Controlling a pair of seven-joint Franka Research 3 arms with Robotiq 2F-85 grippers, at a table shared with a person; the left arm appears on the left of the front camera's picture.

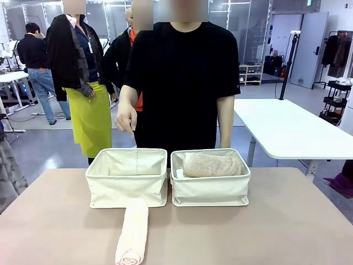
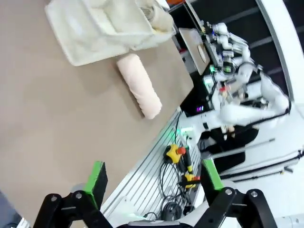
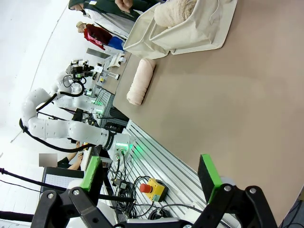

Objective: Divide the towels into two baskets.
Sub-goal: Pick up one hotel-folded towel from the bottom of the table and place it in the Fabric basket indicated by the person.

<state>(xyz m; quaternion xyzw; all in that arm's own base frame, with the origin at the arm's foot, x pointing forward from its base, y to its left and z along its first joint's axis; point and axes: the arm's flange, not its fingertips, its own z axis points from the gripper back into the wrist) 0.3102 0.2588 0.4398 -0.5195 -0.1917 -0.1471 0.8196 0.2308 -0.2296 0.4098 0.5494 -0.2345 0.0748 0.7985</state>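
Note:
Two cream canvas baskets stand side by side at the table's middle. The left basket point(image 1: 127, 185) looks empty. The right basket point(image 1: 209, 187) holds a tan rolled towel point(image 1: 212, 164). A cream-pink rolled towel point(image 1: 132, 232) lies on the table in front of the left basket, pointing toward the near edge; the same roll appears as the towel point(image 2: 140, 85) in the left wrist view and as the towel point(image 3: 141, 81) in the right wrist view. My left gripper point(image 2: 152, 183) hangs open over the table's near edge, away from the towels. My right gripper point(image 3: 149, 173) is open too, holding nothing.
A person in a black shirt point(image 1: 182, 83) stands right behind the baskets, one hand point(image 1: 126, 118) hanging above the left basket. A white table point(image 1: 287, 130) stands behind at right. Cables and an emergency-stop box point(image 3: 152, 189) lie below the near table edge.

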